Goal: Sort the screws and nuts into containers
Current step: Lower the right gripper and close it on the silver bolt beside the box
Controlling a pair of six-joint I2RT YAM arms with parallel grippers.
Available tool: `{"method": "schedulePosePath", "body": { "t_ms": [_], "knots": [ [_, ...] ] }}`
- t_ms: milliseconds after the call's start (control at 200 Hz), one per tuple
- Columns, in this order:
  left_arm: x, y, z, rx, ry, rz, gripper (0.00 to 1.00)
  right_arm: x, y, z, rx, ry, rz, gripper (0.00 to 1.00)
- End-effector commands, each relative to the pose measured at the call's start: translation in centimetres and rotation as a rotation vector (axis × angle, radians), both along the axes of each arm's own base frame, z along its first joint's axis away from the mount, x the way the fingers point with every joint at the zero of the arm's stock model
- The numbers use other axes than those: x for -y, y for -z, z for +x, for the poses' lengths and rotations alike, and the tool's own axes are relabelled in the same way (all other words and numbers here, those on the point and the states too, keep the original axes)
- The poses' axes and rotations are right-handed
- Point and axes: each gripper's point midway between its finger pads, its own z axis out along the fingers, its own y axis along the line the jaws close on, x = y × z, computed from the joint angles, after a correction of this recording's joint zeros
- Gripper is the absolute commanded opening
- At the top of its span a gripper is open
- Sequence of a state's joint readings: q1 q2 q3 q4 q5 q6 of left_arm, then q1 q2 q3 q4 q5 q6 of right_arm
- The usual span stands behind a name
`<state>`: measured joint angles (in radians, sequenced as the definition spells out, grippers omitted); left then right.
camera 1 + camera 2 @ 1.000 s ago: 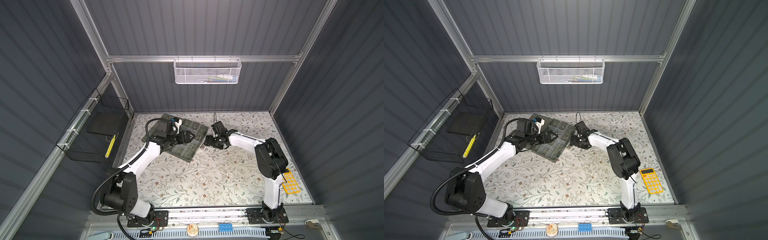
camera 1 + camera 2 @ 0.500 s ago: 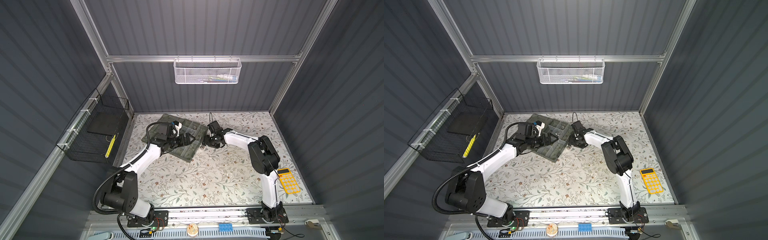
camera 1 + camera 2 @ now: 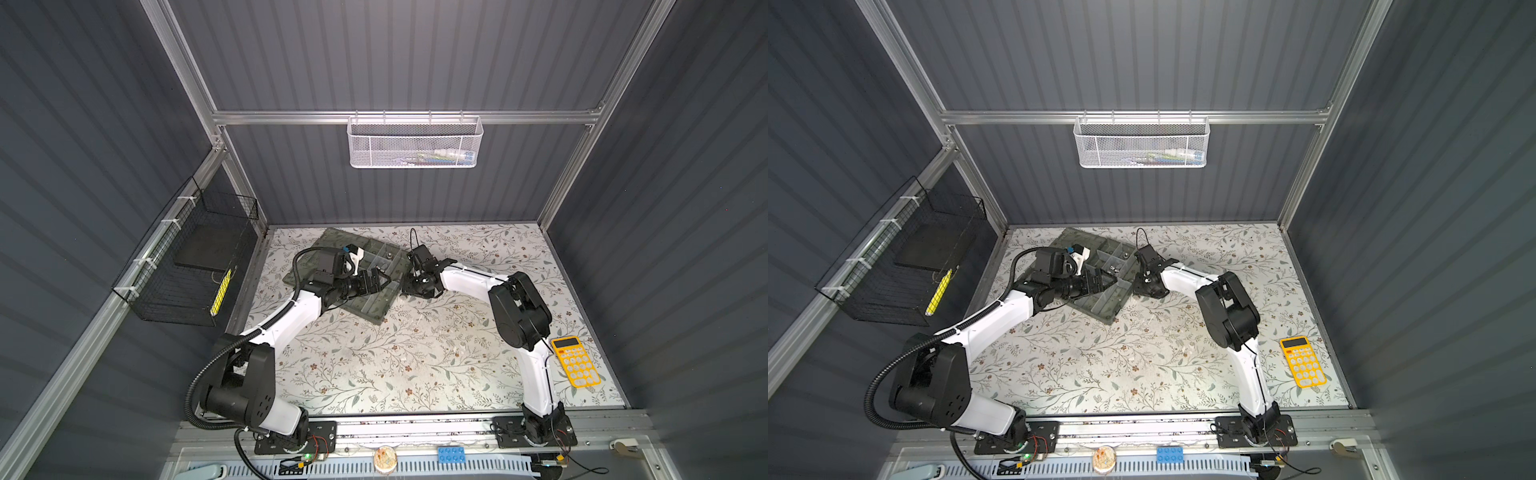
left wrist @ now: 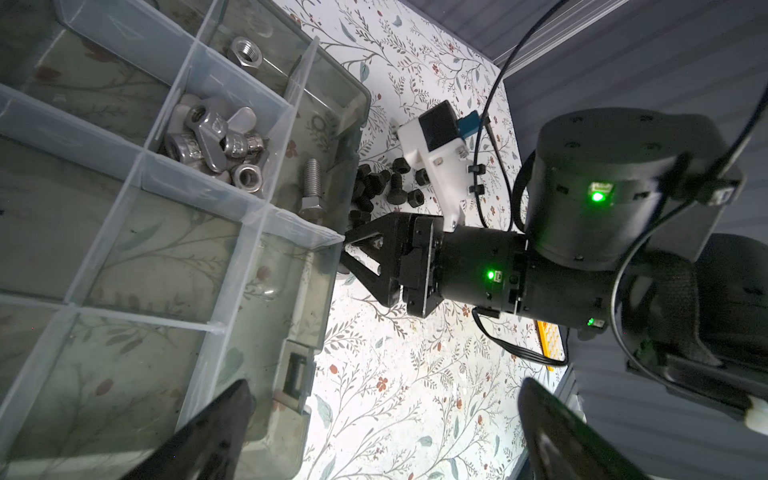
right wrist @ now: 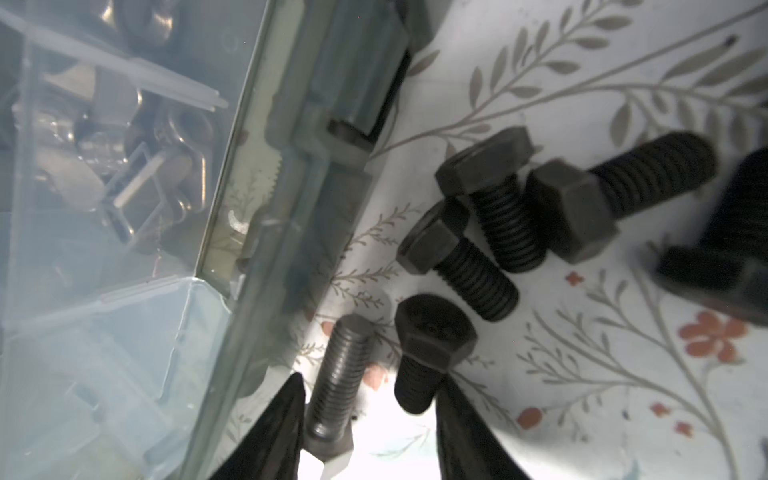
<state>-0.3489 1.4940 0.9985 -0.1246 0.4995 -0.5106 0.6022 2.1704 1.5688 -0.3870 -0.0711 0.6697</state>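
The grey-green organizer box (image 3: 371,312) (image 3: 1100,312) lies open at the back left. In its containers (image 4: 266,124) are silver winged nuts (image 4: 208,129), a silver hex nut (image 4: 246,52) and a silver screw (image 4: 311,187). Black screws (image 4: 374,187) and black nuts (image 4: 415,197) lie heaped on the cloth beside the box wall (image 5: 266,166). My right gripper (image 5: 370,386) (image 3: 409,286) is down at that heap. Its jaws are partly closed, straddling a dark grey screw (image 5: 336,374) and a black screw (image 5: 428,345) with a gap between the two. My left gripper (image 4: 384,395) (image 3: 382,282) hovers wide open over the box's near edge, empty.
More black screws (image 5: 457,257) (image 5: 623,178) lie just beyond the right jaws. A yellow calculator (image 3: 575,365) is at the right edge of the cloth. A white mesh basket (image 3: 415,141) hangs on the back wall, a black wire basket (image 3: 187,266) on the left wall.
My right gripper has slid left up against the box's side and its jaws have narrowed round the screws. The right elbow has swung off the calculator. My left gripper has barely moved.
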Motion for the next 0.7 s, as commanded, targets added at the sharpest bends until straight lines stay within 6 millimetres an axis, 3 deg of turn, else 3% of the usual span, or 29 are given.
{"method": "schedulePosePath", "body": {
  "t_ms": [0,455,695],
  "knots": [
    [0.3,0.1,-0.6,-0.011,0.015,-0.023,1.0,1.1,1.9,-1.2,-0.051,0.005,-0.057,0.44],
    [0.4,0.3,-0.4,-0.017,0.015,-0.027,1.0,3.2,2.0,-4.1,-0.066,-0.002,-0.09,0.43],
    [0.4,0.6,-0.5,-0.028,0.017,-0.028,1.0,4.5,2.8,-5.9,-0.097,-0.004,-0.108,0.35]
  ]
}}
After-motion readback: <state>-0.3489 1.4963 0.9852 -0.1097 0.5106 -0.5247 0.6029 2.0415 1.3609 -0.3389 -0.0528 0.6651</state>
